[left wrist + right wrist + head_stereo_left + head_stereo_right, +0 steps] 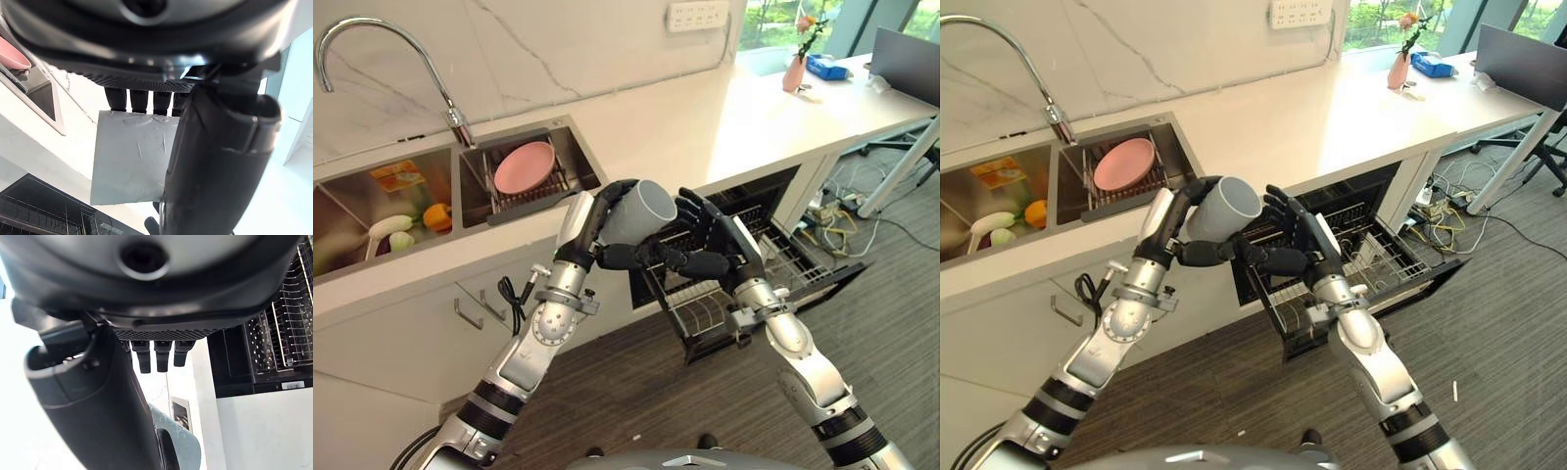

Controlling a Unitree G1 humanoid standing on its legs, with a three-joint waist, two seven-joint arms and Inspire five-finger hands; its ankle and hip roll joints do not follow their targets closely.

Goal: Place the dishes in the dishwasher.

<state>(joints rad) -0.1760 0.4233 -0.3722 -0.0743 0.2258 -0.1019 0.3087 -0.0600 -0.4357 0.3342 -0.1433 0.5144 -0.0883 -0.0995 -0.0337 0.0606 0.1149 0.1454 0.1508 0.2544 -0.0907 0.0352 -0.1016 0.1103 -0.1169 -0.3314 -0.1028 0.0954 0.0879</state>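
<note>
Left robot hand (607,230) grips grey cup (638,211); right robot hand (710,245) beside it.

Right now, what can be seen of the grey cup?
The grey cup is plain, matte and cylindrical, with a darker inside. It is held in the air, tilted so its open mouth faces up and to the robot's right, in front of the counter edge and above the pulled-out dishwasher rack. The left hand curls round it; the right hand is open right beside it.
</note>
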